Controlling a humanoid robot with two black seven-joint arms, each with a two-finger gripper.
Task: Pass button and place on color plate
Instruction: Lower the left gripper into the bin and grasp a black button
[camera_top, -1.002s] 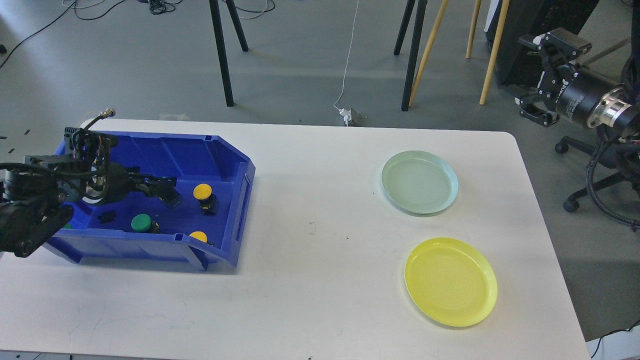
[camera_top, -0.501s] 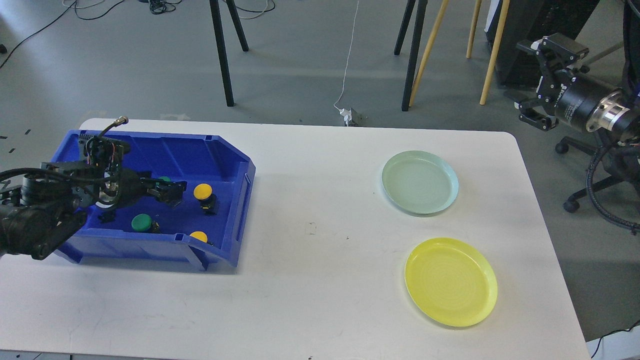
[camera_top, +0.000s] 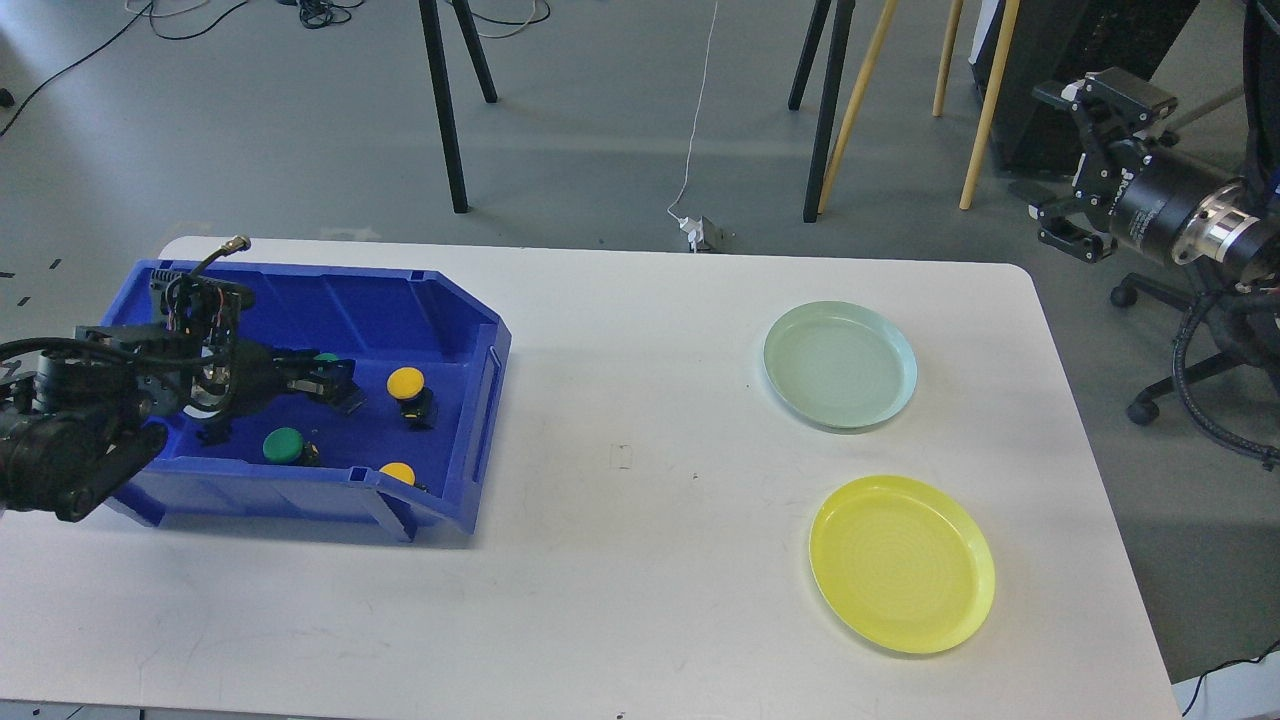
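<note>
A blue bin (camera_top: 485, 385) at the table's left holds a yellow button (camera_top: 405, 381), a second yellow button (camera_top: 397, 472) at the front wall, a green button (camera_top: 283, 444), and another green button (camera_top: 326, 357) mostly hidden behind my left gripper. My left gripper (camera_top: 342, 385) is low inside the bin, just left of the first yellow button, jaws closing on the mostly hidden green button. A pale green plate (camera_top: 840, 365) and a yellow plate (camera_top: 901, 563) lie empty at the right. My right gripper (camera_top: 1050, 165) is open, raised off the table's far right corner.
A small black part (camera_top: 213, 434) lies on the bin floor at the left. An office chair base (camera_top: 1180, 380) stands right of the table. Stand legs (camera_top: 445, 110) and wooden poles (camera_top: 850, 110) rise behind the far edge.
My left gripper lowered slightly and its jaws closed partway. A green button behind it came into view. My right gripper lowered slightly.
</note>
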